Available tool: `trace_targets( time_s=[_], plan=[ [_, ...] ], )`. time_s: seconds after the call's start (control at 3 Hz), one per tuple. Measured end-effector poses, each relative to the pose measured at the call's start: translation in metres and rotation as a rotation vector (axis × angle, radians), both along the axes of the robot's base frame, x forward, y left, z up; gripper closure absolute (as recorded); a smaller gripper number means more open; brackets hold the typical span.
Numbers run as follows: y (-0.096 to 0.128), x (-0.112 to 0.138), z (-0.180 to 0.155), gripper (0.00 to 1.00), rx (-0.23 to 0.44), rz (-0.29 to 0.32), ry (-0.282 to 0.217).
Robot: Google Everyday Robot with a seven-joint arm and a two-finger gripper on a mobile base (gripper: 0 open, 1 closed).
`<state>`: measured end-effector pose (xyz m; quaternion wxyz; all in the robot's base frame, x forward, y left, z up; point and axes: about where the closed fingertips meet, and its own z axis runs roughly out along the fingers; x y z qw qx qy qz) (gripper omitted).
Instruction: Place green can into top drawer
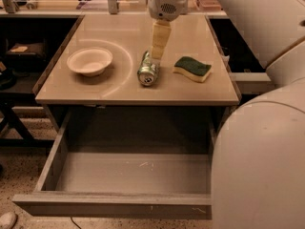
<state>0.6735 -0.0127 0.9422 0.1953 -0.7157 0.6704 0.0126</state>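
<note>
The green can (147, 70) lies on its side near the front middle of the counter (119, 32), its silver top facing the front edge. My gripper (157, 55) hangs down from the arm's wrist (167, 1), right above the can's far end and close to it. The top drawer (114, 206) stands pulled wide open below the counter. Its plain grey inside (128, 171) holds nothing.
A pale bowl (89, 61) sits to the left of the can. A green-topped yellow sponge (192, 68) lies to its right. My arm's large white body (257, 147) fills the right side and hides the drawer's right end. Cluttered benches stand behind the counter.
</note>
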Motion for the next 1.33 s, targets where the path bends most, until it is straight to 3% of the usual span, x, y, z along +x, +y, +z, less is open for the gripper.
trace_targets(
  time_s=[0.67,1.33],
  plan=[
    [0.010,0.014,-0.033,0.00,0.025,0.007,0.047],
    [0.002,0.028,-0.059,0.00,0.012,0.000,0.091]
  ],
)
